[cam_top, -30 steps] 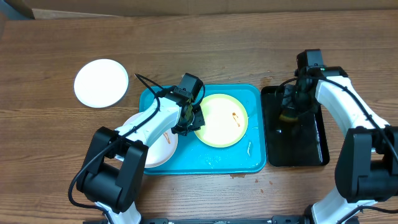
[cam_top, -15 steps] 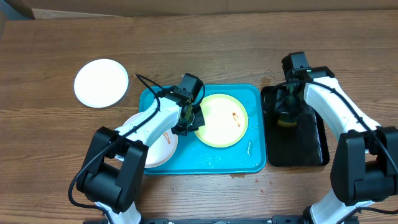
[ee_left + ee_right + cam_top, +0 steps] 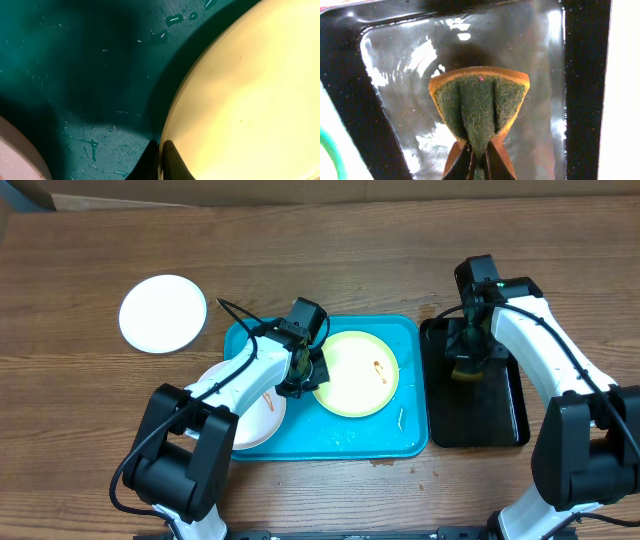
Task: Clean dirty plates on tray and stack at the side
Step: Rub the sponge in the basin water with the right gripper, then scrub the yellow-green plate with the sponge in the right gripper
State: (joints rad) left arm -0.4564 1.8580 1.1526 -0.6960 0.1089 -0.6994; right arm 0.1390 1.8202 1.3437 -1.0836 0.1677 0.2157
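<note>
The turquoise tray [image 3: 340,438] holds a pale yellow-green plate [image 3: 358,375] with an orange smear and a white smeared plate [image 3: 255,420] at its left, partly under my left arm. A clean white plate [image 3: 162,312] lies on the table at far left. My left gripper [image 3: 306,376] is shut on the yellow-green plate's left rim [image 3: 167,131]. My right gripper [image 3: 465,360] is shut on a green and orange sponge [image 3: 479,102], held over the wet black tray [image 3: 478,425].
Water drops lie on the turquoise tray floor [image 3: 400,417]. A cardboard box edge runs along the back of the wooden table [image 3: 300,240]. The black tray [image 3: 385,55] holds a film of water.
My right arm has risen slightly over the black tray with the sponge. My left arm and the plates have not moved.
</note>
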